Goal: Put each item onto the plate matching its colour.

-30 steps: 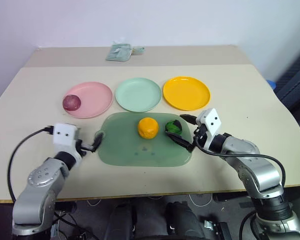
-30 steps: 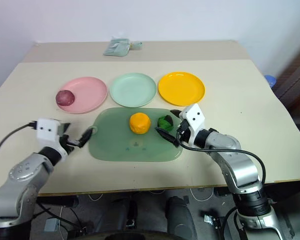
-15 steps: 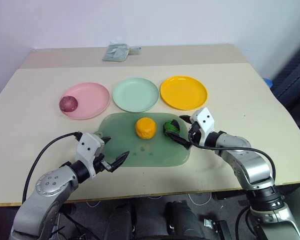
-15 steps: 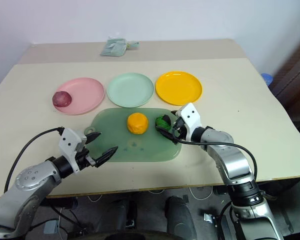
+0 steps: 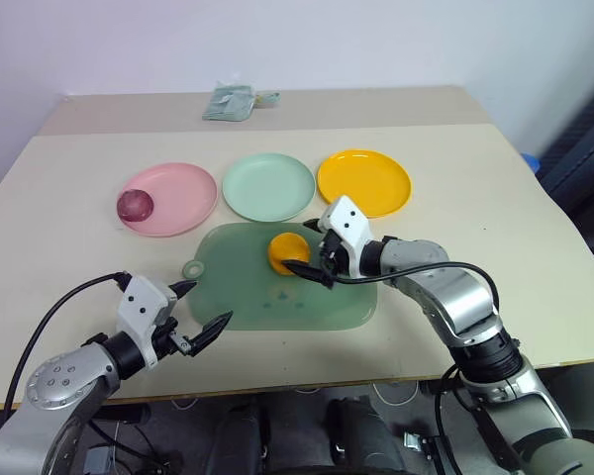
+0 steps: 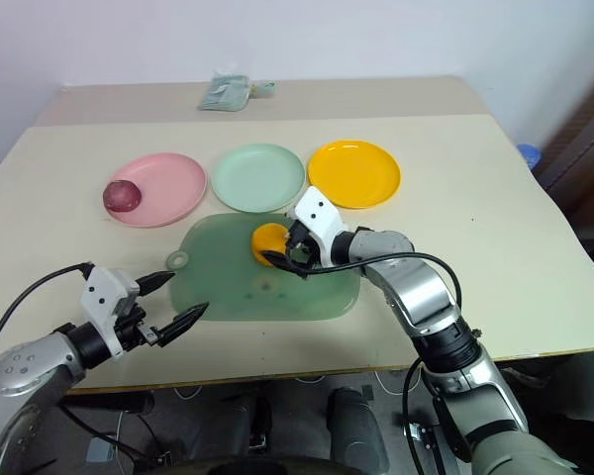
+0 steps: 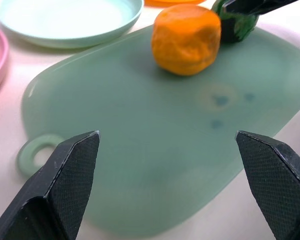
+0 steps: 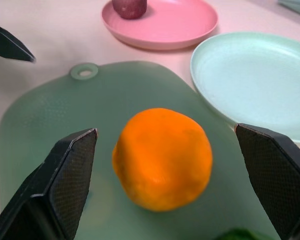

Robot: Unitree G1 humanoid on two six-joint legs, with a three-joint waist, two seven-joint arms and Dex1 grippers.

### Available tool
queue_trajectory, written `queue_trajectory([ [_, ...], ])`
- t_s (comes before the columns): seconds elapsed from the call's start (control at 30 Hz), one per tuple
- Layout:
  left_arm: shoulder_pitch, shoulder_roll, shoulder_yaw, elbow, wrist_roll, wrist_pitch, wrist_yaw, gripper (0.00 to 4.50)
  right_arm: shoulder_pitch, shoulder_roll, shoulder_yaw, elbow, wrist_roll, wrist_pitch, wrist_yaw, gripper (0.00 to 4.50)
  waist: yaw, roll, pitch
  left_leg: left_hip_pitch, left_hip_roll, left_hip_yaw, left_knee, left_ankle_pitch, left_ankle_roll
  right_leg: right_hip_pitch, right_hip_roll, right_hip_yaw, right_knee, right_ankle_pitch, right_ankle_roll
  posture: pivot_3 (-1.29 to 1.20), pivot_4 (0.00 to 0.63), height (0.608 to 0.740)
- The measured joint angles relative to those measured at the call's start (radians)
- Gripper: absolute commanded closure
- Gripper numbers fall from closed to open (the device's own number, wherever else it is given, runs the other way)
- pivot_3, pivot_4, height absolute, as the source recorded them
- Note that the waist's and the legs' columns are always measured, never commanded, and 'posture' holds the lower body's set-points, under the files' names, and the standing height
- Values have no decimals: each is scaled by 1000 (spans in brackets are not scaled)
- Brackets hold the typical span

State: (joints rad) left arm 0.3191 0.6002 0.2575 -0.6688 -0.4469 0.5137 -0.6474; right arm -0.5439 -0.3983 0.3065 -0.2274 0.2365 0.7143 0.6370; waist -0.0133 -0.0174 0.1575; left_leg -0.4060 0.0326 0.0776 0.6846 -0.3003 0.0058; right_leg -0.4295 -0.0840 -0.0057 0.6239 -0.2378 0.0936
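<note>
Right pincer [image 5: 310, 259]: spread wide, holding nothing
Orange ball [image 8: 162, 157]: between its fingers, untouched
Green ball [image 7: 236, 26]: at orange ball's 3 o'clock

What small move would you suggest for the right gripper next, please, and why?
Probably ease the right gripper forward and close on the orange ball: its open fingers already frame the ball, which lies on the green board, not yet on the yellow-orange plate.

- No text, label, brand, number or sign was readable on any surface.
- The packet [image 5: 235, 102] at the table's far edge showed nothing legible.
</note>
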Motion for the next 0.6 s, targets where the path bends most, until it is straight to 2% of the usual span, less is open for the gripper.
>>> queue_trajectory([
  [0.4,26,-24,-22,-9,3,-26,29,71,-16,67,33,65,-68,56,-69,0,-4,0,0,0,0,0,0,0,0,-1,0,0,1,0,0,0,150,740],
  [0.5,19,-25,-42,-10,4,-27,41,0,-16,78,32,65,-66,67,-70,863,-5,0,0,0,0,0,0,0,0,-1,0,0,1,0,0,0,150,740],
  [0.53,18,-25,-45,-10,4,-27,43,0,-16,84,31,65,-65,73,-71,1310,-5,0,0,0,0,0,0,0,0,-1,0,0,1,0,0,0,150,740],
  [0.6,15,-25,-48,-10,5,-27,47,0,-16,93,28,65,-65,80,-74,1741,-5,0,0,0,0,0,0,0,0,-1,0,0,1,0,0,0,150,740],
])
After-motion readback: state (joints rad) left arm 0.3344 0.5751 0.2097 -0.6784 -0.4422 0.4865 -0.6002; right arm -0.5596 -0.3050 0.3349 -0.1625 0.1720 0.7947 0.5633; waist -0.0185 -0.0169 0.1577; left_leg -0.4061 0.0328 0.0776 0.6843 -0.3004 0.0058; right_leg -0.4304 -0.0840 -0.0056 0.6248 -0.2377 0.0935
